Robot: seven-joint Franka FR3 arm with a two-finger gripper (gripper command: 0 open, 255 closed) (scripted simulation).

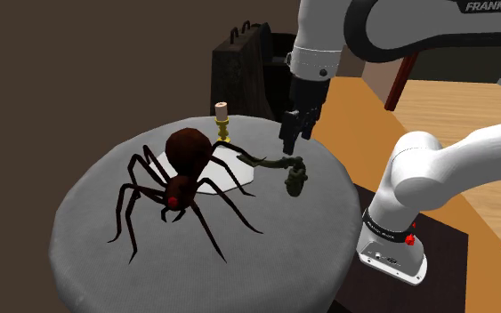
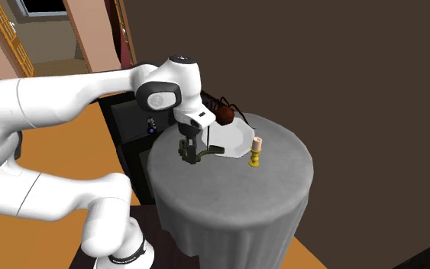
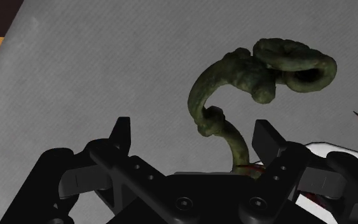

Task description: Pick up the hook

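Hook (image 1: 294, 178) is a dark green twisted piece that lies on the grey tabletop (image 1: 97, 258), close to the edge on the shoulder view's right, with one thin end reaching toward the white plate (image 1: 235, 173). The black gripper (image 1: 291, 140) hangs just above it and its jaws stand wide apart, holding nothing. In the wrist view the hook (image 3: 234, 76) curls ahead of the gripper (image 3: 194, 133), and its thin stem runs close to one finger and is not centred between the two. To do this step well, I think the hand should shift sideways a little so the stem comes to the middle, then go straight down and close on the thicker curved part, because the thin end may slip or turn. On room: the big brown spider (image 1: 181, 178) stands on the near left side of the plate in the shoulder view and the small candle holder (image 1: 222, 120) on the far side, apart from the hook, so the descent looks free. The near edge is the risk, as a push could send the hook off the tabletop.
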